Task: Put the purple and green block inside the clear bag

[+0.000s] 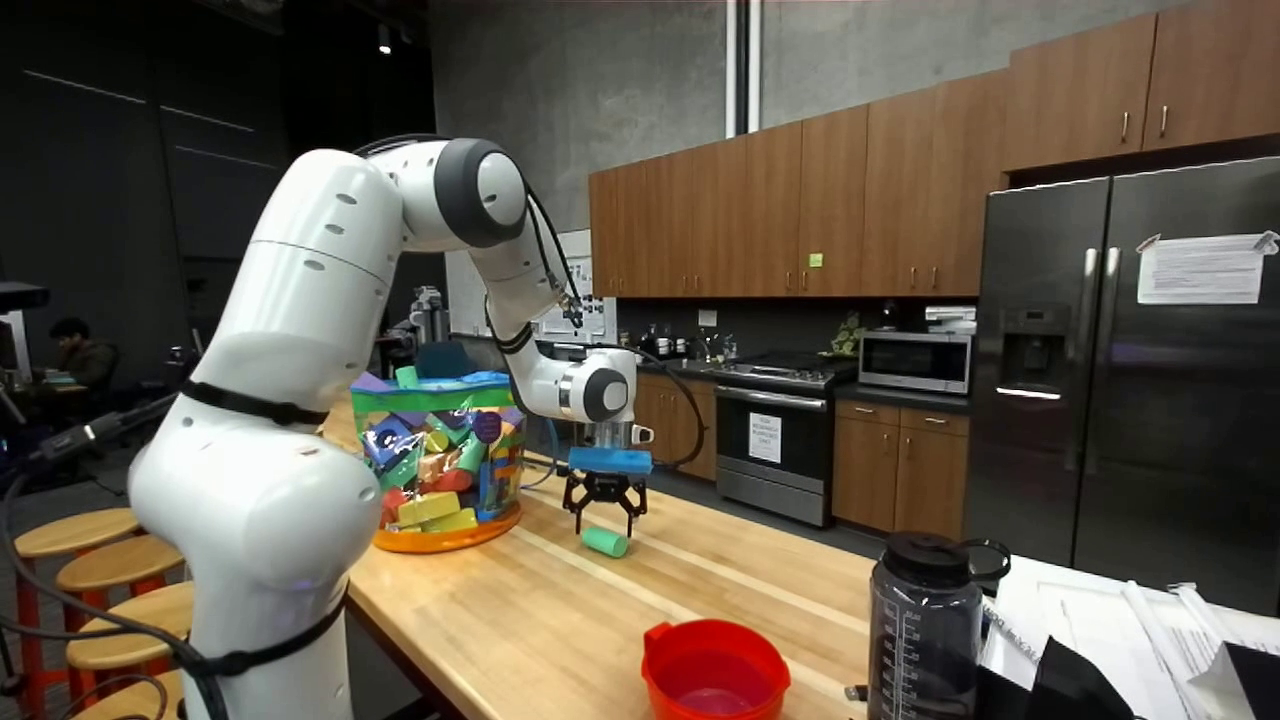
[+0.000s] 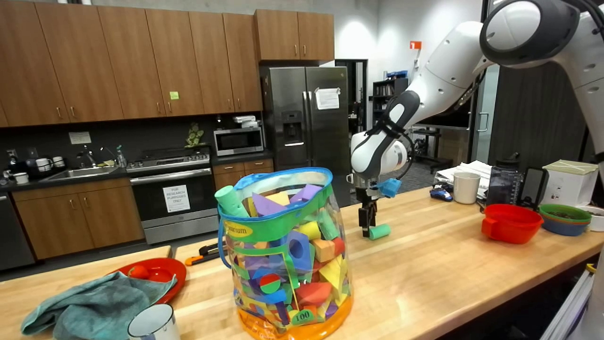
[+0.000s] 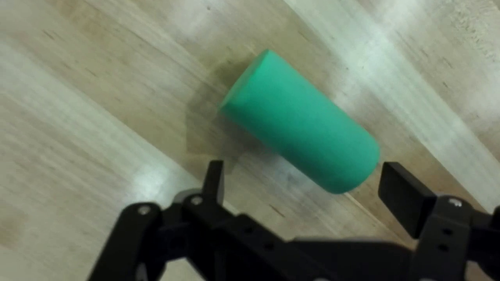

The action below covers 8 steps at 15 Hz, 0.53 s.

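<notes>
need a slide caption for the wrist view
Empty, spread fingers near a green cylindrical block lying on a wooden tabletop.

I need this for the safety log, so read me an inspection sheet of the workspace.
Surface: pale wooden table, striped; spills: nothing seen.
Job's things: green block lying on its side; clear bag upright, packed with coloured blocks, purple pieces at its open top; which purple one is meant, cannot tell.
Clutter: red bowl, water bottle, white mug; teal cloth partly over a red plate.
Tool: open, at the green block, not gripping it.
Cables: black cable looping beside the arm; snags: nothing seen.
Surroundings: stove, microwave, refrigerator; person in the background.
</notes>
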Motion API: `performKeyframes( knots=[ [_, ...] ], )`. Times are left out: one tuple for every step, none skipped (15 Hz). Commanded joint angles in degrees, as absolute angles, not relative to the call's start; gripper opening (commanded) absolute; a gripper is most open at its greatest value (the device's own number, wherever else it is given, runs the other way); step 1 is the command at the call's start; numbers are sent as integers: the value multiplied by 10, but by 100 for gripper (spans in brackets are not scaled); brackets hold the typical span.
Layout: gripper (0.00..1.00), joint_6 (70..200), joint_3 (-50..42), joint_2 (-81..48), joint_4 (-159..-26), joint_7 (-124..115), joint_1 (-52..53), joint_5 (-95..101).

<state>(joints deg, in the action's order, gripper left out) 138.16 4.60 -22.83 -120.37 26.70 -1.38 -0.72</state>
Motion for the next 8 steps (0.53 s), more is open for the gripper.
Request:
performKeyframes(
  knots=[
    [100, 1406, 33, -249, -1185, 241, -18, 22],
    [100, 1409, 31, -253, -1182, 235, -18, 26],
    [100, 1413, 28, -255, -1180, 228, -17, 31],
    [100, 1415, 26, -253, -1182, 218, -14, 35],
    [100, 1417, 25, -252, -1182, 209, -11, 40],
    [100, 1420, 25, -247, -1187, 198, -8, 43],
    [100, 1421, 25, -244, -1190, 190, -6, 47],
    [100, 1423, 24, -246, -1187, 182, -4, 52]
  ],
)
